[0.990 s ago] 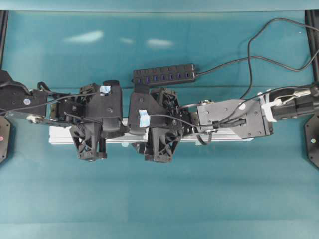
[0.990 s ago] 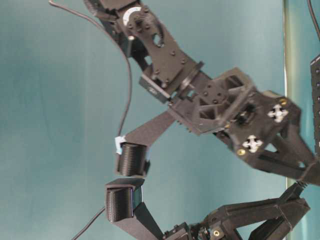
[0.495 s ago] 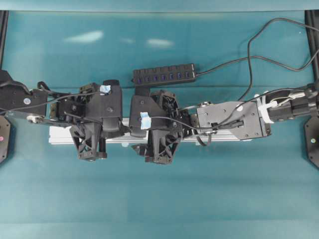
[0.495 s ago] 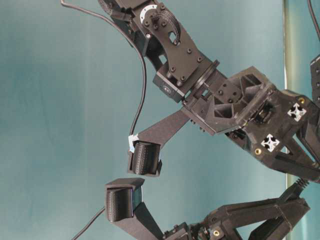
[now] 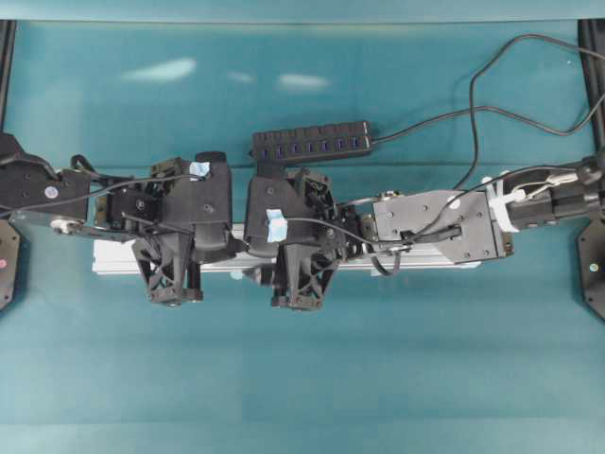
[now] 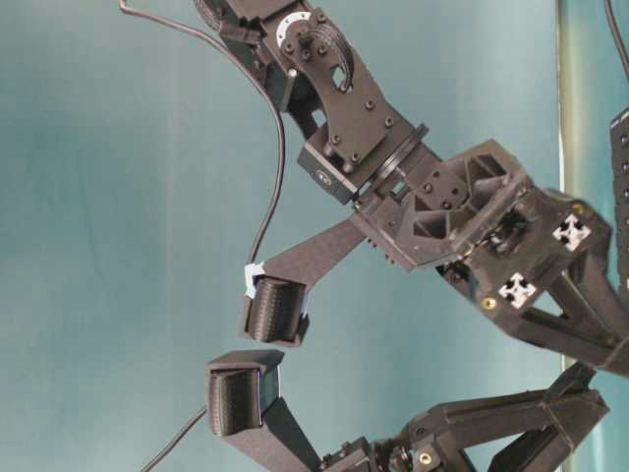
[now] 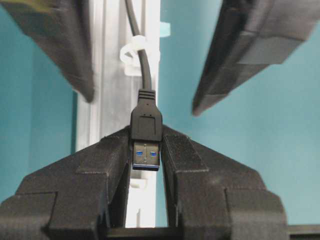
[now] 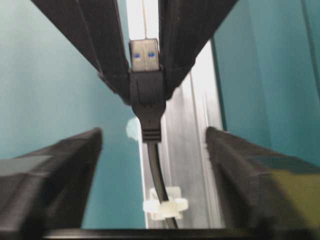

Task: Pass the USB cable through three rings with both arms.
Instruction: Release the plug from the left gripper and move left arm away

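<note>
The USB cable's plug (image 7: 146, 122) sits upright between my left gripper (image 7: 147, 137) fingers, which are shut on it. Its black cable runs on through a white ring (image 7: 134, 55) standing on the silver rail (image 7: 112, 75). My right gripper (image 8: 154, 137) stands open, one finger on each side of the cable just behind the plug (image 8: 145, 60), touching neither. The same ring (image 8: 165, 204) shows low in the right wrist view with the cable through it. From overhead the left arm (image 5: 184, 222) and right arm (image 5: 293, 236) meet over the rail (image 5: 113, 257) and hide the rings.
A black multi-port hub bar (image 5: 312, 144) lies behind the arms, its own cable (image 5: 473, 113) looping off to the back right. The rail lies across the middle of the teal table (image 5: 302, 378).
The right arm's wrist and finger have shifted slightly in the table-level view. The left gripper has stayed still, shut on the plug.
</note>
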{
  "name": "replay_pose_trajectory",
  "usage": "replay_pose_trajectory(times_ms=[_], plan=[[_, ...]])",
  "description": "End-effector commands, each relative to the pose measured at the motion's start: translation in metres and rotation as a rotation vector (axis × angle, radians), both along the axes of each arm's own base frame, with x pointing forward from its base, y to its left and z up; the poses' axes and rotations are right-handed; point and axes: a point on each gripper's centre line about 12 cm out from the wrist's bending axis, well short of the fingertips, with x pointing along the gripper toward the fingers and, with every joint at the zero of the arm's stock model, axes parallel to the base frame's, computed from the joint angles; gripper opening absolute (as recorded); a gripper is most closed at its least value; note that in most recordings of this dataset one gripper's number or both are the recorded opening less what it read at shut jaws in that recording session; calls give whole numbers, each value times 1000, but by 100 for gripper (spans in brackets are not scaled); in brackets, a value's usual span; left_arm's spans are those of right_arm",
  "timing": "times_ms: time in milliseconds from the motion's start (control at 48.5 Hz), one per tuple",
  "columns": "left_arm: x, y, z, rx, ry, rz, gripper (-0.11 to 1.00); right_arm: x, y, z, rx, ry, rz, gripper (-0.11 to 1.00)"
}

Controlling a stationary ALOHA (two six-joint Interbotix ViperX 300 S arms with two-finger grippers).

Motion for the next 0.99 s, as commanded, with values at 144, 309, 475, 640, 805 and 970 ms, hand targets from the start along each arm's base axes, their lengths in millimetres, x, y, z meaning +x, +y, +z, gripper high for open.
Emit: replay_pose_trajectory(times_ms=[144, 309, 475, 640, 805, 970], plan=[[4, 1, 11, 1, -35, 2, 20, 2, 1, 8, 1, -29, 5, 1], [4, 2, 10, -1, -32, 7, 20, 2, 3, 8, 3, -36, 9, -7], [3, 3, 10, -2, -40, 11, 20, 4, 3, 10, 4, -51, 13, -7], [0, 5, 7, -9, -43, 25, 20, 4, 3, 11, 4, -52, 13, -7], [-3, 5, 5, -10, -42, 26, 20, 4, 3, 11, 4, -49, 12, -7], [-7, 4, 4, -26, -39, 45, 20, 4, 3, 10, 0, -39, 12, -7]])
